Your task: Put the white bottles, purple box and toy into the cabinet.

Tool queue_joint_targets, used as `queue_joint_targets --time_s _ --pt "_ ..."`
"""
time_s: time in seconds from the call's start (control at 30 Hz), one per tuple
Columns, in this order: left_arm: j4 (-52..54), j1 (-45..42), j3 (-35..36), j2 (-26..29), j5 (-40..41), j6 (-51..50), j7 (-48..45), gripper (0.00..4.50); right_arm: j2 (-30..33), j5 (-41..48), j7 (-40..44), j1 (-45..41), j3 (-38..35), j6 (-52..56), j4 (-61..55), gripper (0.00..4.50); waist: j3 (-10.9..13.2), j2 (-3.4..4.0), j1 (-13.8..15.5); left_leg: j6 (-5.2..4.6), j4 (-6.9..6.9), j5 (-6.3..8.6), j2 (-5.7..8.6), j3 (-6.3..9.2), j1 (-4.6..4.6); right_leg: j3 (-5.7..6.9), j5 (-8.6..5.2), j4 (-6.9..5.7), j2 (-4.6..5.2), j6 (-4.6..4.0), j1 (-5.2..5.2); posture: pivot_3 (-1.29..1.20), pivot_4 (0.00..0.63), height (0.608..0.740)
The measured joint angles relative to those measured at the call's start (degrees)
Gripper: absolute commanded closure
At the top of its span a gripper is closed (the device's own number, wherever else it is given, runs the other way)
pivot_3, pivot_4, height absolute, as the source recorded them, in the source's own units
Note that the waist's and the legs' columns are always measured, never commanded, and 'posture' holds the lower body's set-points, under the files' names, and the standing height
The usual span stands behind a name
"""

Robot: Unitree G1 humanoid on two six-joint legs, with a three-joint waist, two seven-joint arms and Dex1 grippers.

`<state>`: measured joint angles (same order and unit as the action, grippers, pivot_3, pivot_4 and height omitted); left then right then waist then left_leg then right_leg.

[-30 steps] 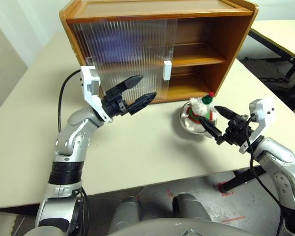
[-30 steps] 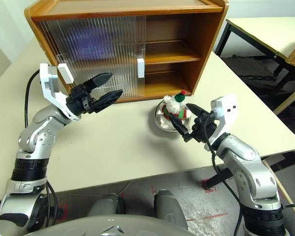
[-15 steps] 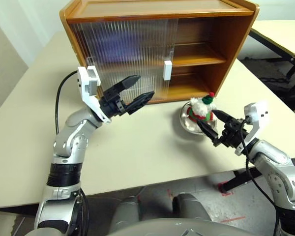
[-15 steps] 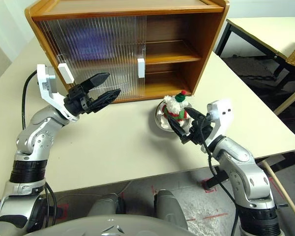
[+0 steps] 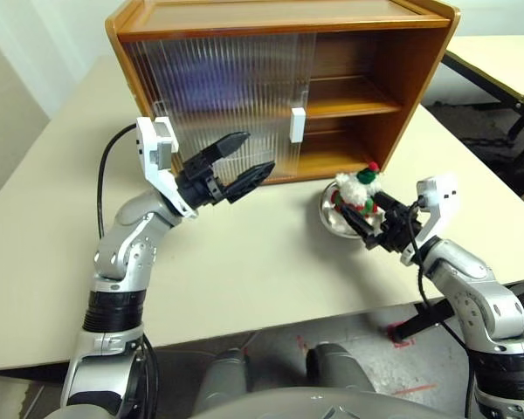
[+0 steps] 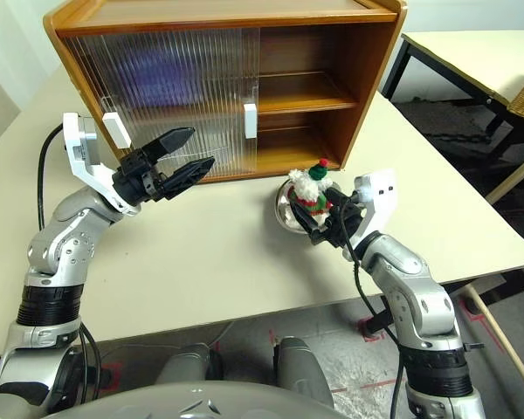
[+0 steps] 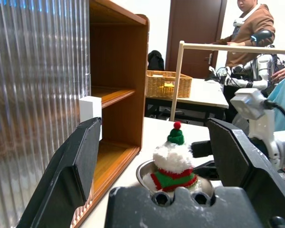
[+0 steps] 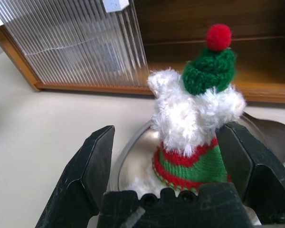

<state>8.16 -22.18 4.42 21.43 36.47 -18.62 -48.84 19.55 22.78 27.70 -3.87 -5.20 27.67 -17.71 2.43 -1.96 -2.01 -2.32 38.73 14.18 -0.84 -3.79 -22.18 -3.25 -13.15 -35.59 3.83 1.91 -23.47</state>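
Observation:
The toy [image 5: 358, 192], a white plush snowman with a red-and-green hat and scarf, sits upright in a shiny metal bowl [image 5: 332, 218] in front of the cabinet [image 5: 375, 78]. My right gripper [image 8: 168, 130] is open and level, one finger on each side of the toy [image 8: 194, 114]; I cannot tell whether they touch it. My left gripper [image 5: 258, 152] is open and empty, held above the table before the ribbed sliding doors [image 5: 218, 87]. The white bottles and the purple box are hidden; a purplish blur shows behind the left door.
The cabinet's right half stands open, showing a middle shelf [image 5: 354, 100] and a bare bottom board. The cream table [image 5: 244, 262] has free room between my arms. In the left wrist view, another table holds a wicker basket [image 7: 162, 84] and a person [image 7: 249, 23] stands behind.
My right gripper has moved down a little at the bowl, so its open fingers now flank the toy. The left arm has stayed where it was.

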Motion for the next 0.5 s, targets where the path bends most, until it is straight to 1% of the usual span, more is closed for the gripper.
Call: queue_joint_targets --time_s 0.1,0.2,0.5 --pt "0.0 0.0 0.0 0.0 0.0 0.0 0.4 0.00 0.0 -0.3 0.0 -0.6 0.0 -0.4 0.9 0.04 0.0 0.00 0.0 0.00 0.00 0.00 0.00 0.00 0.00 0.00 -0.01 0.00 0.00 -0.01 0.01 0.04 0.000 0.740" --pt "0.1 0.0 0.0 0.0 0.0 0.0 0.6 0.00 0.0 -0.3 0.0 -1.5 0.0 -0.8 2.2 0.65 0.0 0.00 0.0 0.00 0.01 0.00 0.00 0.00 0.01 -0.01 -0.01 0.00 0.00 -0.02 0.01 0.04 0.000 0.740" --pt "0.3 0.0 0.0 0.0 0.1 -0.2 0.7 0.00 0.6 -0.3 0.6 -1.8 -0.3 -2.3 3.5 4.02 0.0 0.00 0.0 0.00 0.01 0.00 0.00 0.00 0.01 0.00 0.03 -0.01 0.00 0.05 0.01 0.03 0.000 0.740"
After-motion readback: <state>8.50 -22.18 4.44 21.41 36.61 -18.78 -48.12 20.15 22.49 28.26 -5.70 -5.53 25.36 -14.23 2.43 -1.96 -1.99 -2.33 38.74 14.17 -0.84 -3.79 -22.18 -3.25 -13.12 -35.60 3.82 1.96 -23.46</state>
